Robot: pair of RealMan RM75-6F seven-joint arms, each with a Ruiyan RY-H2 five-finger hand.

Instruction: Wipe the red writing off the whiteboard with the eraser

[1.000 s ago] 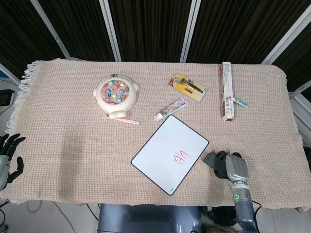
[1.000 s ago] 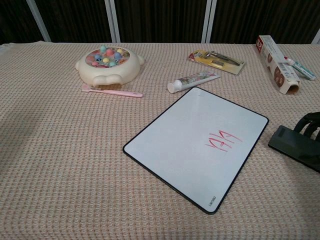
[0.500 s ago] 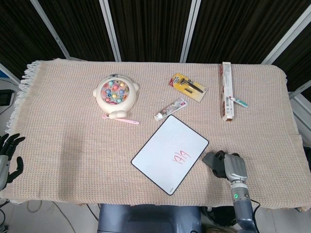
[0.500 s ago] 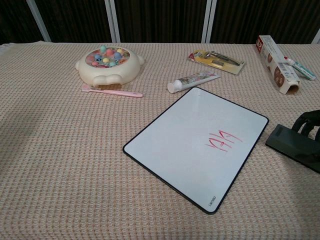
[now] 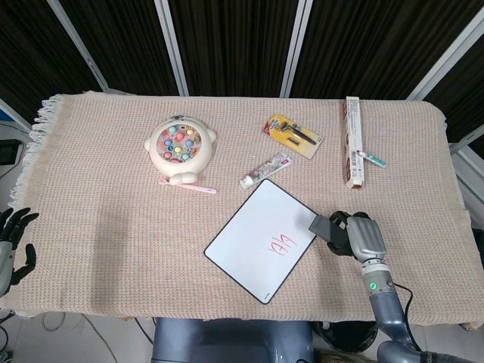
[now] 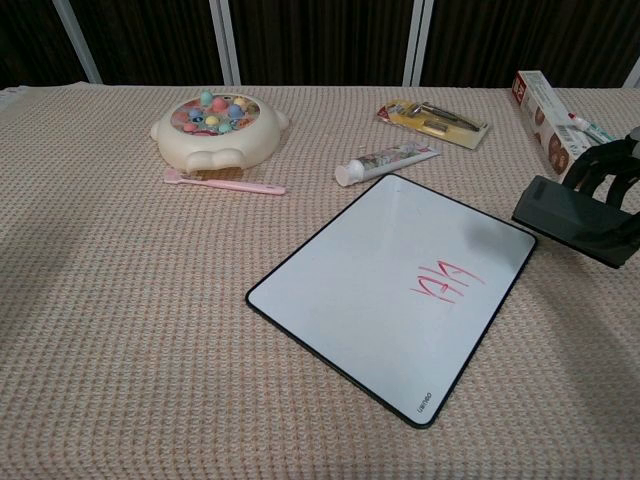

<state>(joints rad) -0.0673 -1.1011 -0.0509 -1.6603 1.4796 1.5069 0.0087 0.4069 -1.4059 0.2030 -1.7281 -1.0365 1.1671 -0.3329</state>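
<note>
A: At table's right edge, what does the right hand (image 5: 361, 236) hold?
B: Its fingers clamp the eraser (image 5: 324, 227), raised just right of the whiteboard (image 5: 265, 239); red writing (image 5: 280, 244) lies beside it, leftward.
A: And the left hand (image 5: 13, 243)?
B: Fingers spread, holding nothing.

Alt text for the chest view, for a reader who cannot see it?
The right hand holds a dark eraser above the right corner of a whiteboard still bearing red writing. Behind, on the woven cloth, lie a fishing toy, toothbrush and tube.
</note>
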